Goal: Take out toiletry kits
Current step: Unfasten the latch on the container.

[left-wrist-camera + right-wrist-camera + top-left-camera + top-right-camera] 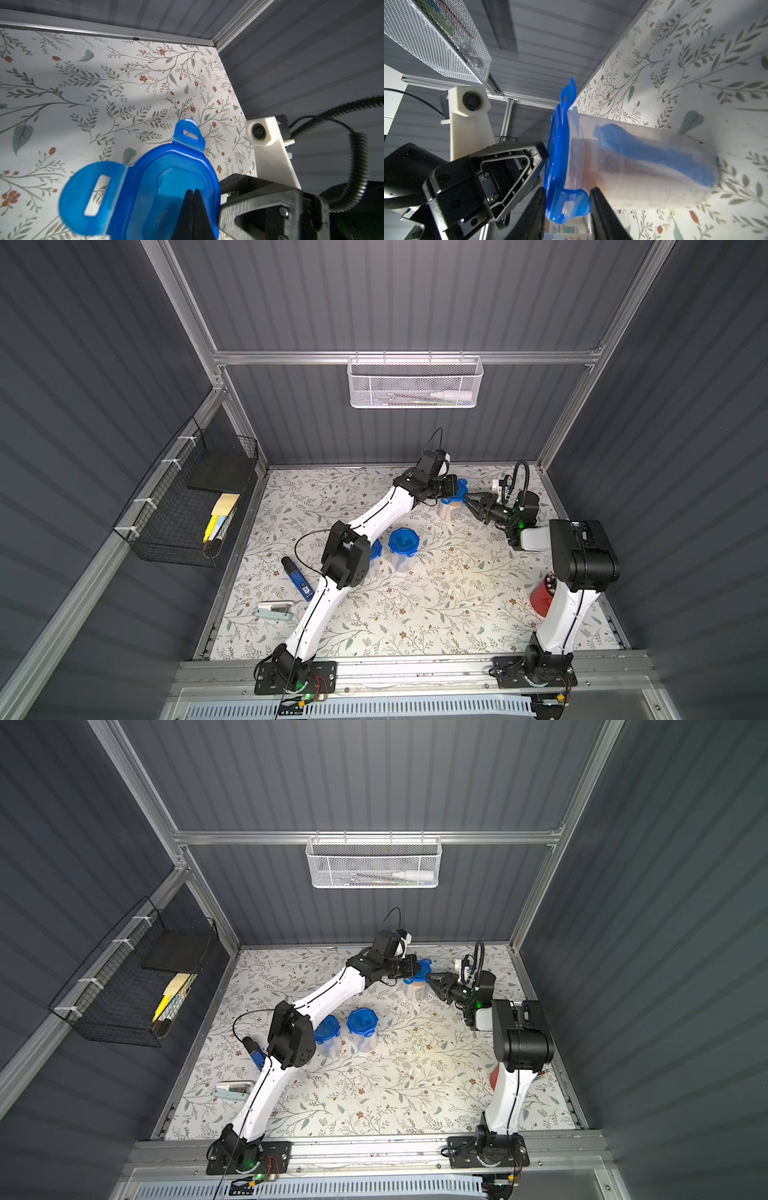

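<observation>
Top views, everything placed off the far jar (451,509), a clear jar standing upright near the back wall. Well to its left, a black wire basket (187,506) hangs on the side wall. Left and nearer the front lie a stapler (274,610) and a dark-blue gadget (297,578). Closer in, still left and forward of the far jar, stand two more jars: one half hidden behind the left arm (328,1033), one in the clear (403,547), both with their lids on. A white mesh basket (415,383) hangs on the back wall above the far jar. The left gripper (193,192) is clenched, fingertips together, with nothing between them, tips resting on the far jar's blue lid (166,176). The toiletry kit is inside the far jar, lid on top. Through the wall show a blue toothbrush (654,153) and a cream bottle with a dark label (608,164). The right gripper (568,190) is just right of the far jar, jaws apart either side of the lid's clip flap (566,205). Can't tell if they actually pinch it. Well right and forward of the far jar, a red container (540,599) sits partly behind the right arm.
</observation>
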`<action>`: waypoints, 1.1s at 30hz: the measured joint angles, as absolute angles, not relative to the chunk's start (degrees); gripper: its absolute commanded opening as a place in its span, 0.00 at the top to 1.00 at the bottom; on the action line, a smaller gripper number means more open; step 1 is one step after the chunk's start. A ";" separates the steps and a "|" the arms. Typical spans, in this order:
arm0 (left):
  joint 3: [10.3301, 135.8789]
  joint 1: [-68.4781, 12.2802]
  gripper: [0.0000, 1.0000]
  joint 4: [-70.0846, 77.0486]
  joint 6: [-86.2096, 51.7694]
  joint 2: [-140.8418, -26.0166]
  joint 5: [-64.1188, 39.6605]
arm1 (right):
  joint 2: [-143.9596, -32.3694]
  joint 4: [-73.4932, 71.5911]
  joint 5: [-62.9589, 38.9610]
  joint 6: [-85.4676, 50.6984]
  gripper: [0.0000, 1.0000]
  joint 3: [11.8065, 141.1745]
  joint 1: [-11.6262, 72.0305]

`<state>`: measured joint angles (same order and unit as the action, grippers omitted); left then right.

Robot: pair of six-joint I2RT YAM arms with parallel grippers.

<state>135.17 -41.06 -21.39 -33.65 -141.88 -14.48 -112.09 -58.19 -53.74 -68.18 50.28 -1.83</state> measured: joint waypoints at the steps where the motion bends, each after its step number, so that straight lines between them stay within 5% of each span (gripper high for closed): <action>1: 135.17 -41.06 1.00 -21.23 -33.65 -141.97 -14.48 | -112.09 -58.76 -53.74 -68.49 0.65 49.98 -1.83; 18: 132.44 -41.06 1.00 -16.78 -33.63 -141.86 -14.00 | -109.45 -57.74 -53.69 -67.53 0.74 47.31 -2.37; 33: 130.98 -41.08 1.00 -15.27 -33.63 -141.32 -13.76 | -94.91 -32.51 -50.46 -55.46 0.67 48.95 -2.59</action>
